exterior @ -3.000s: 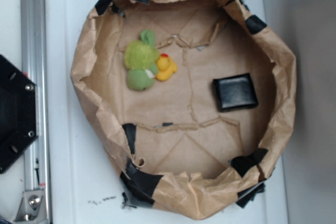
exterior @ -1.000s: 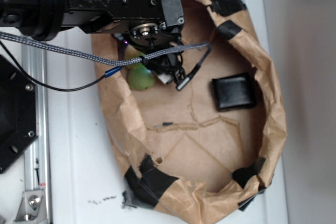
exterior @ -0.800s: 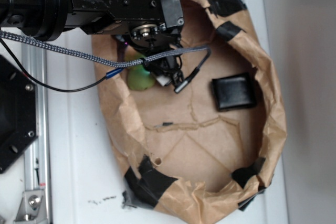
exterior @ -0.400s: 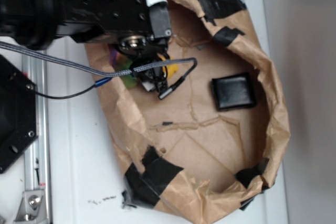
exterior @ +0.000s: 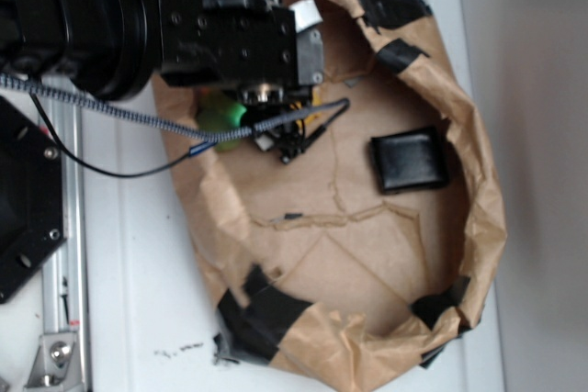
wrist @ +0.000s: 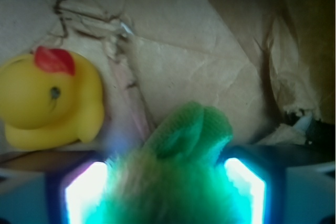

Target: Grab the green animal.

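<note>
The green animal (wrist: 184, 182) is a fuzzy lime-green plush. In the wrist view it fills the gap between my two glowing fingers (wrist: 84, 192), which press on both its sides, and a smoother green limb sticks out ahead. My gripper (wrist: 165, 187) is shut on it. In the exterior view only a bright green part of the animal (exterior: 220, 117) shows, under the black arm at the bag's left side. The gripper itself shows just below the arm there.
The yellow duck (wrist: 47, 103) with a red-orange mark lies on the brown paper just right of the fingers. A flat black wallet (exterior: 410, 161) lies at the right inside the crumpled paper bag (exterior: 482, 190), whose taped walls rise all round. A metal rail (exterior: 60, 254) runs along the left.
The arm has come in over the bag's left side, closed on the green animal, and now looks larger and higher. The green animal has shifted left, away from the duck. The wallet has not moved.
</note>
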Available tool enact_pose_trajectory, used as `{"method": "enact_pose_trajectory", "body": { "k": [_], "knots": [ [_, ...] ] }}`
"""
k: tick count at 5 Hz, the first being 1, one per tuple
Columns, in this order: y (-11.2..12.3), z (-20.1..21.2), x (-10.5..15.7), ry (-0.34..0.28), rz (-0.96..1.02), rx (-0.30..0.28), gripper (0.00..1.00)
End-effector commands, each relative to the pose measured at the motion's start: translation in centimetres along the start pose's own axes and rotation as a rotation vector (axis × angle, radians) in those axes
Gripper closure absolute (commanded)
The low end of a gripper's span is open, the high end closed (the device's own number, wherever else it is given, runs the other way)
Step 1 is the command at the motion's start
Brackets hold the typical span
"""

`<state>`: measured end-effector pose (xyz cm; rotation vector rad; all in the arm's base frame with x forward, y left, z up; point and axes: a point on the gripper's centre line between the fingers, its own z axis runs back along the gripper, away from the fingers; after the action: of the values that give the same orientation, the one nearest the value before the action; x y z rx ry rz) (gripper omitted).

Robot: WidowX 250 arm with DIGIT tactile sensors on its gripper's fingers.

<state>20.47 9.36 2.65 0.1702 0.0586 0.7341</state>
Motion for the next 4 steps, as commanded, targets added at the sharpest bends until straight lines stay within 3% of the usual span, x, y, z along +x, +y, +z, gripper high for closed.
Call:
{"method": "enact_pose_trajectory", "body": {
  "k": [1, 3, 4],
  "knots": [
    [0.6, 7.6, 0.2, -0.043, -0.168, -0.120, 1.00],
    [-3.4, 16.7, -0.3, -0.200, -0.475, -0.251, 1.00],
    [-5.2, 17.2, -1.2, -0.224, -0.581, -0.184, 1.00]
  ]
}}
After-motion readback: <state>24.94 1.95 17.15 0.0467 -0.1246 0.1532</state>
